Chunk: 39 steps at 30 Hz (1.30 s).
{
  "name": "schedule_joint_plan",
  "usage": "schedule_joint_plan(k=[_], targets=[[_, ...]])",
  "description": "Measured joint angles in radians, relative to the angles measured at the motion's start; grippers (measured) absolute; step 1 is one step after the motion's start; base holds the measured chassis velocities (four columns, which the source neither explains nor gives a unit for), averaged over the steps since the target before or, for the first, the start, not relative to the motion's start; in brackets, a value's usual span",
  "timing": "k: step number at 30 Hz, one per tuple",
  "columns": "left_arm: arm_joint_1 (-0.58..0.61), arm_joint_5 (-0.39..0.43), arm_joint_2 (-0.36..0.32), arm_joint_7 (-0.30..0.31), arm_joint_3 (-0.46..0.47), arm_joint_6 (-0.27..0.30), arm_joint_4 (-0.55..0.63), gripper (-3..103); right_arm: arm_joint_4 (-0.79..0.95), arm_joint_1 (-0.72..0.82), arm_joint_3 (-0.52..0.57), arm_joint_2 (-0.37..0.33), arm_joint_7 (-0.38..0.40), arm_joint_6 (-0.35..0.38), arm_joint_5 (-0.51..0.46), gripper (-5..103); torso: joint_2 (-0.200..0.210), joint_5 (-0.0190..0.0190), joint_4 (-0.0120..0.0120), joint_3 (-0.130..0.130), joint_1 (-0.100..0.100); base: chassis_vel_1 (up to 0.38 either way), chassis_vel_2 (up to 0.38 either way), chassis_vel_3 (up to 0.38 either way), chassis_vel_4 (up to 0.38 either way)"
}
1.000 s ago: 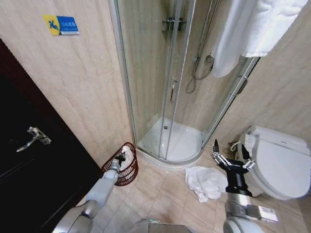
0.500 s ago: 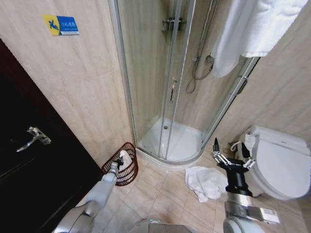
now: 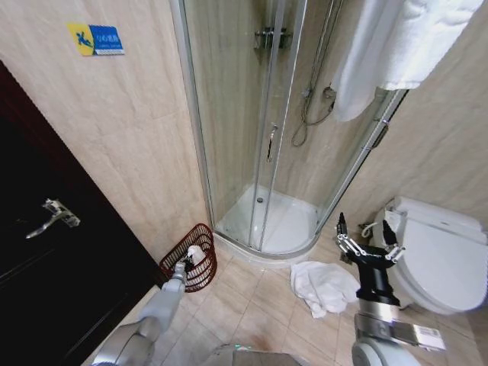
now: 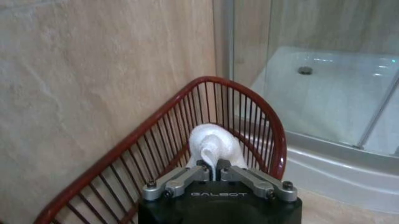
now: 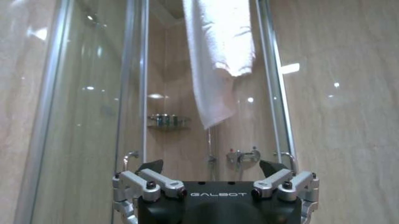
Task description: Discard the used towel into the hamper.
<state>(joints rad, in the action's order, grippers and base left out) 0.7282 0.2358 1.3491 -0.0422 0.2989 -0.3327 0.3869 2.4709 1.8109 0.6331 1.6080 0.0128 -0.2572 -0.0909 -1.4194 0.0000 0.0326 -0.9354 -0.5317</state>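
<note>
towel point(image 4: 214, 145), white and bunched, is being held pinched between the closed fingers of the left end effector point(image 4: 214, 173), and it is hanging inside the open mouth of the hamper point(image 4: 156, 126). in the left wrist view the fingers are being shown drawn together on a fold of the cloth, with the rest of it bulging above them against the far ribs of the basket. in the head view the left end effector point(image 3: 184, 267) is being shown at the hamper's point(image 3: 177, 263) near rim, with the white towel point(image 3: 197, 254) showing inside the dark red wire ribs. the hamper is standing on the tiled floor point(image 3: 252, 320) at the corner where the beige wall meets the shower enclosure point(image 3: 259, 152), just beside the shower tray's curved edge.

the right end effector point(image 3: 364, 245) is being held upright above the floor beside the toilet point(image 3: 442, 255), its fingers spread wide and gripping nothing; in the right wrist view it point(image 5: 215, 179) is being pointed up toward a hanging white towel point(image 5: 218, 51) on the shower glass. a second white cloth point(image 3: 324, 286) is lying crumpled on the floor between the shower tray and the toilet, near the right end effector but not touched by it.
</note>
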Motion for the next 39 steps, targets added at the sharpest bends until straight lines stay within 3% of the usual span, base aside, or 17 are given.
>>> schedule_joint_plan(k=[14, 23, 39], targets=[[0.026, -0.034, 0.046, 0.031, -0.006, -0.012, -0.006, 4, 0.01, -0.026, -0.035, 0.0, -0.05, 0.023, 0.041, 100, 0.0, 0.0002, 0.0001, 0.0, 0.0, 0.0, 0.0, 0.0, 0.0], [0.004, -0.069, 0.12, 0.121, 0.016, -0.01, -0.017, 4, 0.011, -0.019, -0.08, 0.0, -0.075, -0.003, 0.088, 100, 0.0, 0.0, -0.0002, 0.0, 0.0, 0.0, 0.0, 0.0, 0.0], [-0.013, -0.069, 0.042, 0.173, 0.036, 0.022, -0.002, 4, 0.016, 0.002, -0.083, 0.0, -0.071, -0.03, 0.098, 100, 0.0, -0.0001, 0.0001, 0.0, 0.0, 0.0, 0.0, 0.0, 0.0]])
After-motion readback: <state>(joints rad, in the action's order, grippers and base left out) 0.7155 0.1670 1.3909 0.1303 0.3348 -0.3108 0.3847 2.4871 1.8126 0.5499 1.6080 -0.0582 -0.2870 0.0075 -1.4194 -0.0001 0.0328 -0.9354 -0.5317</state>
